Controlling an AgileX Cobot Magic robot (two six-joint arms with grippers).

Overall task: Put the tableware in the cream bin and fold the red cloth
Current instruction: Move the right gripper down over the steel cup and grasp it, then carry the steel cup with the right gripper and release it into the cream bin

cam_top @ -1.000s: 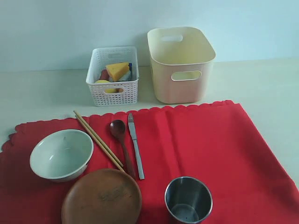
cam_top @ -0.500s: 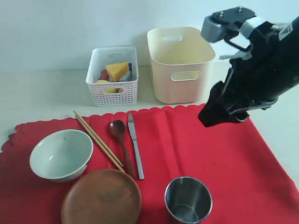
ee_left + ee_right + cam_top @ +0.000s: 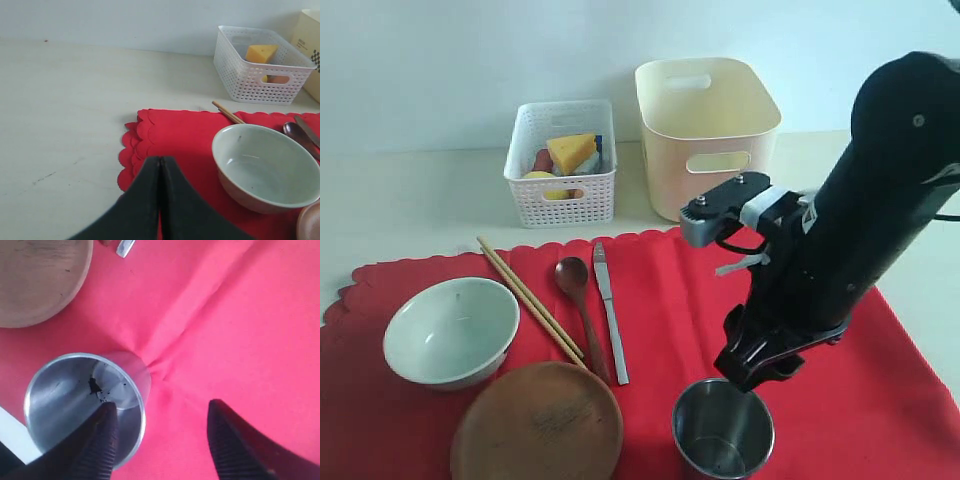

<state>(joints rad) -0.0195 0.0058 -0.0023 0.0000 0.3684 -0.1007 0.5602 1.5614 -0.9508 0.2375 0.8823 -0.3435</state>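
The red cloth (image 3: 670,290) lies spread on the table. On it rest the pale bowl (image 3: 450,328), the wooden plate (image 3: 537,422), the chopsticks (image 3: 530,300), the dark spoon (image 3: 582,300), the knife (image 3: 611,312) and the steel cup (image 3: 723,430). My right gripper (image 3: 760,365) hangs open just over the cup's rim. In the right wrist view one fingertip (image 3: 105,415) is over the cup (image 3: 75,390) and the other over bare cloth (image 3: 240,315). My left gripper (image 3: 160,159) is shut and empty off to the side. The cream bin (image 3: 708,140) stands behind the cloth.
A white perforated basket (image 3: 563,165) with a cheese wedge (image 3: 571,151) and other toy foods stands left of the cream bin. The right arm (image 3: 860,240) rises over the cloth's right half. Bare table (image 3: 65,110) stretches beyond the cloth's left edge.
The right arm came into view from the upper right and dropped down and left, from beside the cream bin to just above the steel cup. The tableware has not moved.
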